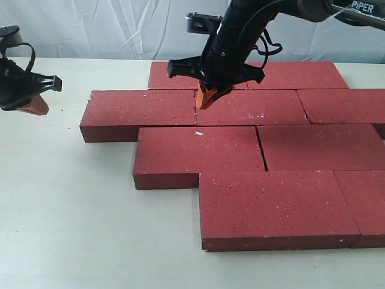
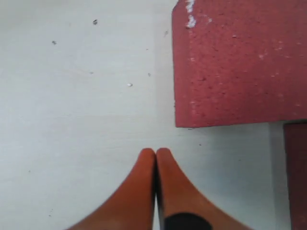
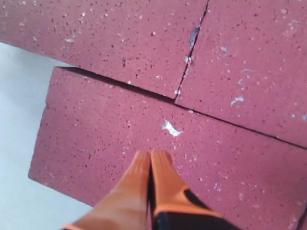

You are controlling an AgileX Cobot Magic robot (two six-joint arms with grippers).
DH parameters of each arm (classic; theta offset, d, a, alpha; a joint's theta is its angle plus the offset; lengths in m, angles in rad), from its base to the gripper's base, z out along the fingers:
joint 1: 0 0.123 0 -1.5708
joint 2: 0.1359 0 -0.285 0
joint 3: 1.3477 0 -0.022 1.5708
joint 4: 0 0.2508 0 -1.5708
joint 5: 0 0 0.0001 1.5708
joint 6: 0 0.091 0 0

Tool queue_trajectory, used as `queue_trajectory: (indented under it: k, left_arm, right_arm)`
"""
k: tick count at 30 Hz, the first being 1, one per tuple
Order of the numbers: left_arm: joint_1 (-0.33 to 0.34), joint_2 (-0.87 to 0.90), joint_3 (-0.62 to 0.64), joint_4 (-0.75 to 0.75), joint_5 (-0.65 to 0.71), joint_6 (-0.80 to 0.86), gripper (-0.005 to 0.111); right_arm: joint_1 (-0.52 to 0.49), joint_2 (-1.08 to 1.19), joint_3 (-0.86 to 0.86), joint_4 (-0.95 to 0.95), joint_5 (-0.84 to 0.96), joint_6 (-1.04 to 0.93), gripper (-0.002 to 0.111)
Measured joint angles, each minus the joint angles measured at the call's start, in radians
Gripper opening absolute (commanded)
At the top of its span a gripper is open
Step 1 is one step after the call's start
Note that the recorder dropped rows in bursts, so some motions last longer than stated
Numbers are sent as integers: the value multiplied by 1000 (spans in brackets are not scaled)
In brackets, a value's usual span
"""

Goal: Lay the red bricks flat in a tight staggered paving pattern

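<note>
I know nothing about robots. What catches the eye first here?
Red bricks lie flat in staggered rows across the middle and right of a white table. The right gripper, orange-tipped and shut, points down at the bricks near the back. The left gripper, also shut, hovers over bare table at the far left.

**Finish notes: bricks vs. the rest**

Bricks (image 1: 252, 144): dark red, matt, gritty. Top faces are pitted with fine pores and white specks, plus a few pale scuffs. Looks like concrete or fired clay.
Surface (image 1: 60, 211): off-white, smooth, low sheen, a few tiny dark flecks.
Left gripper (image 2: 155, 152) and right gripper (image 3: 151, 155): orange, smooth, faint sheen, plastic or rubber by the look.
Right arm (image 1: 240, 36): black casing, semi-gloss, plastic-looking.
Backdrop (image 1: 90, 30): white cloth, creased.
</note>
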Motion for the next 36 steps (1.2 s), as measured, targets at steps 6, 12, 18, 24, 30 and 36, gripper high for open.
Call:
queue_trajectory:
  k: [6, 12, 18, 24, 30, 36]
  left_arm:
    - [-99, -112, 51, 18, -31, -17, 0]
    - [-176, -190, 87, 86, -37, -79, 0]
    - [-192, -272, 140, 117, -37, -98, 0]
    - [-192, -341, 171, 128, -58, -100, 0]
    - [-192, -367, 184, 129, -58, -102, 0]
    - [-192, -367, 185, 129, -58, -102, 0]
  right_arm:
    - [0, -53, 39, -48, 18, -2, -1]
    - [-5, -136, 172, -90, -35, -4, -1]
    - [-41, -223, 310, -92, -96, -4, -1]
    - [-150, -320, 423, -92, -133, -4, -1]
    - [-268, -436, 540, -146, -143, -4, -1]
    - [-311, -590, 693, -244, -185, 0, -1]
